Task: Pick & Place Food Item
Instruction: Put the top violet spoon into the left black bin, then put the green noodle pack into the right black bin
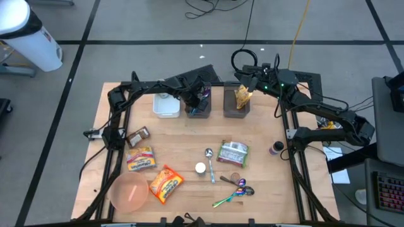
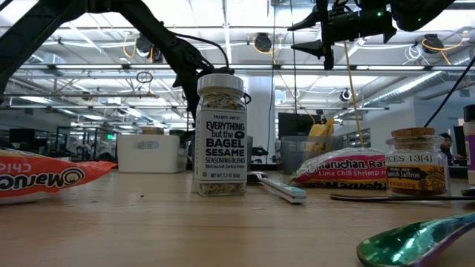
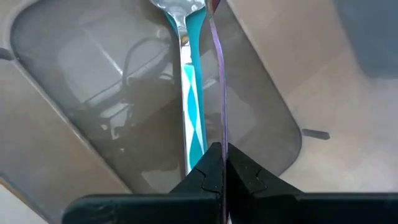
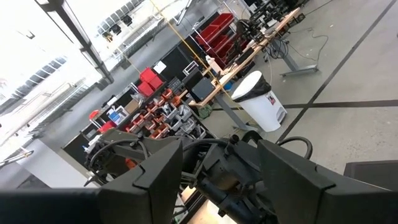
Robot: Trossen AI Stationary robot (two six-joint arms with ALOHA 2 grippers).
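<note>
The left end effector is seen with its fingers pressed together on a thin purple-edged utensil handle, which runs up from between the fingertips. Beside that handle a teal-handled spoon lies in a grey translucent bin. In the high view this end effector is placed over the middle grey bin, at the upper centre of the table, just right of a white container.

The right end effector is shown with its fingers spread apart; nothing is seen between them in the right wrist view, which looks out at the room. In the high view it hangs at the upper centre right, just above the right grey bin, in which a yellow food packet stands.

Lower on the table are found a green noodle packet, a spoon, a white-capped jar, iridescent cutlery, an orange noodle packet, a yellow packet, a brown bar and a pink bowl. A small spice jar stands at the right edge.
</note>
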